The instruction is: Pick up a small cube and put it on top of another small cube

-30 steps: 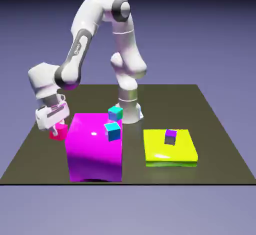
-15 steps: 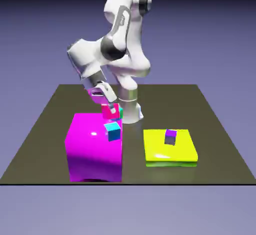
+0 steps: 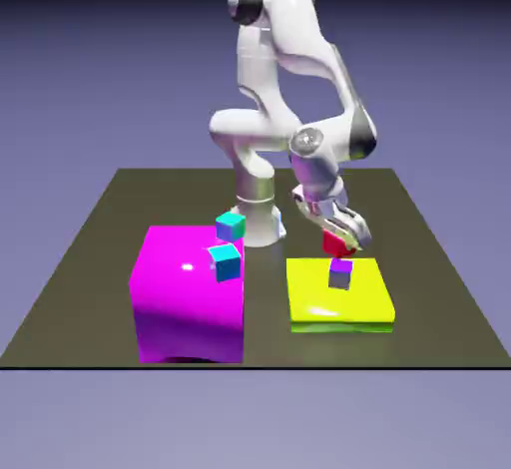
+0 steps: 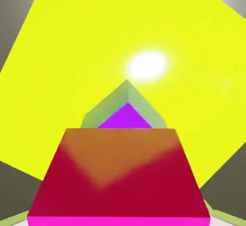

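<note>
The exterior view shows the whole layout. The white arm bends down over the dark worktop, and its pincer hangs just above the far edge of a flat yellow block. The pincer is clamped shut on the red cube, which shows here only as a small red patch between the fingers, clear of every surface. The purple-topped cube stands on the yellow block, just below and nearer the camera than the red cube, with a gap between them. Toward the exterior view's left stands a tall magenta block. One teal cube sits at its top near corner; a second teal cube sits behind it, close to the arm's base.

The hand view shows none of that left-hand group. It gives the held cube at close range: the red cube fills the lower middle, crimson, its face tinged orange toward the top, with a magenta band along the bottom edge. It hides the fingertips. Beyond it, the purple-topped cube appears corner-on, a purple top with pale grey-green sides, resting on the yellow block, which carries a bright glare spot. Dark worktop shows at the corners.
</note>
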{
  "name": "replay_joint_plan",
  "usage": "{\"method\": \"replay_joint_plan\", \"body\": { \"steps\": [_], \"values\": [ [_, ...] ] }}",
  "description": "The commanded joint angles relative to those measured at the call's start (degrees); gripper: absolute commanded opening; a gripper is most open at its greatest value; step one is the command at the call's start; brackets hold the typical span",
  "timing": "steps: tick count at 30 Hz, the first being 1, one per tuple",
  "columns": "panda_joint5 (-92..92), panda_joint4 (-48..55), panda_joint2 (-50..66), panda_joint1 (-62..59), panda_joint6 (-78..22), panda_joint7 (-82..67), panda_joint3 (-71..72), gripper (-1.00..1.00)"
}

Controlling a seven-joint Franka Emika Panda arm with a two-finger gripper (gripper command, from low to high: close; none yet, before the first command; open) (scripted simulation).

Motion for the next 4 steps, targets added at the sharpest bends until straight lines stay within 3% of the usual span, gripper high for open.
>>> {"method": "replay_joint_plan", "body": {
  "steps": [1,2,4],
  "values": [
    [0.12,-0.19,0.85,0.05,1.03,-0.07,0.21,-1.0],
    [0.12,-0.19,0.85,0.05,1.03,-0.07,0.21,1.0],
    [-0.38,0.24,-1.12,-0.37,-1.46,0.25,-0.26,1.0]
  ]
}}
